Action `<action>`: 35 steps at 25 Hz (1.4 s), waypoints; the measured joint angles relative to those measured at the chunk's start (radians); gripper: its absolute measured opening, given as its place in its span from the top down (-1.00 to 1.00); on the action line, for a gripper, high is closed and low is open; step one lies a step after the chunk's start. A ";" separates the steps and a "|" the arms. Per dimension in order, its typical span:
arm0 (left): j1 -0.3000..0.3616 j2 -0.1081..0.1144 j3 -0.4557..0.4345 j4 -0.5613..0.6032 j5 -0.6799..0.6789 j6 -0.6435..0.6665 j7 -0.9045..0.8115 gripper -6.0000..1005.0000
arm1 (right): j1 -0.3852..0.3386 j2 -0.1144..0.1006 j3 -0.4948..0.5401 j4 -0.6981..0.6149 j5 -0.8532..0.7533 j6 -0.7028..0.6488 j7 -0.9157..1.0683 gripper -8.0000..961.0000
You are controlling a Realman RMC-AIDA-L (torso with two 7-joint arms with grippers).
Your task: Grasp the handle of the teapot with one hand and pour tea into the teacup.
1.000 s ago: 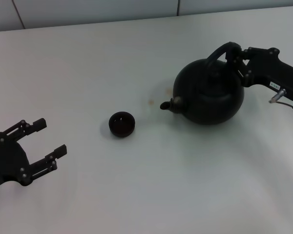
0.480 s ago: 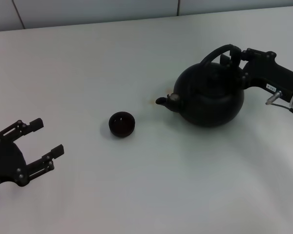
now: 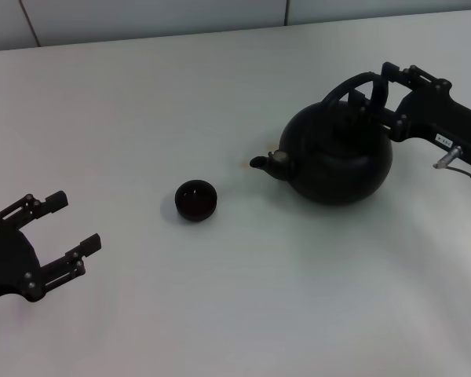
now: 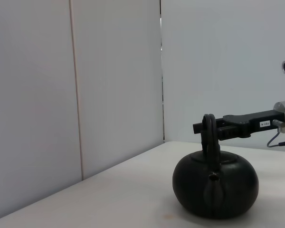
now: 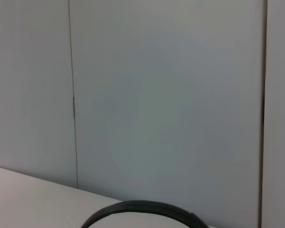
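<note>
Teapot (image 3: 339,155) standing upright on the white table (image 3: 220,314), spout turned toward the teacup (image 3: 196,199) well apart to its left. Right gripper (image 3: 377,98) level with the arched handle (image 3: 347,88), fingers spread to either side, seemingly not clamped. Left gripper (image 3: 63,236) idle and open at the near left. Release step, apparently: next, open fully, withdraw, leave the teapot standing

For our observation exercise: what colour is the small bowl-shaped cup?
Dark brown-black: the tiny handleless teacup shows best in the head view.
</note>
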 joint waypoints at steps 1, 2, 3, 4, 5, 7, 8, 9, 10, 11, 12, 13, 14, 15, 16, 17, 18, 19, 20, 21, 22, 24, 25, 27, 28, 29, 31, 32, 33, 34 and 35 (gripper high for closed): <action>0.000 0.000 0.000 0.000 0.000 0.000 0.000 -0.49 | -0.005 0.000 0.001 -0.002 0.000 -0.001 0.000 -0.42; 0.000 0.000 0.000 0.000 0.000 0.000 0.000 -0.49 | -0.007 0.000 0.002 -0.003 0.000 -0.002 0.000 -0.43; 0.000 0.000 0.000 0.000 0.000 0.000 0.000 -0.49 | -0.007 0.000 0.002 -0.003 0.000 -0.002 0.000 -0.45; 0.000 0.000 0.000 0.000 0.000 0.000 0.000 -0.49 | -0.019 0.000 0.001 -0.005 0.000 -0.010 -0.006 -0.46; 0.000 0.000 0.000 0.000 0.000 0.000 0.000 -0.49 | -0.019 0.000 0.001 -0.005 0.000 -0.010 -0.006 -0.48; 0.000 -0.001 0.000 0.000 0.000 0.002 0.000 -0.49 | -0.039 0.000 0.004 -0.005 -0.001 -0.039 -0.024 -0.51; 0.000 -0.001 0.000 0.000 0.000 0.003 0.000 -0.49 | -0.053 0.000 0.005 -0.005 0.001 -0.065 -0.036 -0.52; 0.001 -0.001 0.000 0.000 0.000 0.006 0.000 -0.49 | -0.090 0.000 0.011 -0.006 0.002 -0.130 -0.054 -0.54; 0.001 -0.001 0.000 0.000 0.000 0.006 0.000 -0.49 | -0.090 0.000 0.011 -0.006 0.002 -0.130 -0.054 -0.56; 0.001 -0.001 0.000 0.000 0.000 0.007 0.000 -0.49 | -0.125 0.000 0.024 -0.005 0.002 -0.181 -0.066 -0.57; 0.001 -0.001 0.000 -0.001 0.000 0.007 0.000 -0.49 | -0.125 0.000 0.024 -0.005 0.002 -0.181 -0.066 -0.57; 0.001 -0.001 0.000 -0.001 0.000 0.007 0.001 -0.49 | -0.141 0.000 0.035 0.001 0.002 -0.204 -0.073 -0.57; 0.001 -0.001 0.000 -0.001 0.000 0.007 0.001 -0.49 | -0.164 0.001 0.062 0.020 0.002 -0.236 -0.093 -0.57; 0.001 -0.001 0.000 -0.001 0.000 0.007 0.001 -0.49 | -0.164 0.001 0.062 0.020 0.002 -0.236 -0.093 -0.57; 0.001 -0.001 0.000 -0.001 0.001 0.007 0.001 -0.49 | -0.178 0.000 0.092 0.042 0.002 -0.255 -0.111 -0.57; 0.001 -0.001 0.000 -0.001 0.001 0.007 0.001 -0.49 | -0.178 0.000 0.092 0.042 0.002 -0.255 -0.111 -0.57; 0.000 -0.001 0.000 -0.001 0.002 0.007 0.001 -0.49 | -0.181 0.000 0.098 0.048 0.002 -0.259 -0.113 -0.57; -0.001 -0.001 0.000 -0.001 0.002 0.007 0.000 -0.50 | -0.183 0.000 0.100 0.053 0.002 -0.267 -0.113 -0.57; -0.001 -0.001 0.000 -0.001 0.002 0.007 0.000 -0.50 | -0.183 0.000 0.100 0.053 0.002 -0.267 -0.113 -0.57; -0.002 -0.001 0.000 -0.001 0.002 0.007 0.000 -0.50 | -0.184 0.000 0.100 0.053 0.001 -0.274 -0.110 -0.57; -0.004 -0.001 0.001 -0.001 0.004 0.007 0.000 -0.50 | -0.184 -0.001 0.097 0.053 -0.001 -0.282 -0.106 -0.57; -0.012 0.000 0.006 -0.001 0.008 0.005 -0.001 -0.50 | -0.183 -0.004 0.087 0.033 -0.040 -0.332 -0.084 -0.57; -0.012 0.000 0.006 -0.001 0.008 0.005 -0.001 -0.50 | -0.183 -0.004 0.087 0.033 -0.040 -0.332 -0.084 -0.57; -0.022 0.006 0.009 -0.001 0.013 0.005 -0.009 -0.50 | -0.175 -0.009 0.085 -0.024 -0.141 -0.376 -0.015 -0.57; -0.033 0.012 0.010 -0.001 0.021 0.005 -0.021 -0.50 | -0.166 -0.012 0.085 -0.063 -0.208 -0.391 0.033 -0.57; -0.052 0.022 0.010 -0.001 0.040 0.007 -0.044 -0.50 | -0.143 -0.015 0.085 -0.141 -0.341 -0.408 0.126 -0.57; -0.058 0.026 0.010 -0.001 0.048 0.007 -0.053 -0.50 | -0.128 -0.017 0.087 -0.170 -0.398 -0.412 0.157 -0.57; -0.069 0.031 0.011 0.000 0.062 0.007 -0.065 -0.50 | -0.117 -0.019 0.090 -0.188 -0.443 -0.414 0.177 -0.57; -0.069 0.031 0.011 0.000 0.062 0.007 -0.065 -0.50 | -0.101 -0.022 0.092 -0.203 -0.489 -0.415 0.194 -0.57; -0.078 0.033 0.011 0.000 0.073 0.006 -0.072 -0.50 | -0.083 -0.026 0.091 -0.219 -0.528 -0.416 0.205 -0.57; -0.081 0.034 0.011 0.001 0.077 0.006 -0.075 -0.50 | -0.083 -0.026 0.091 -0.219 -0.528 -0.416 0.205 -0.57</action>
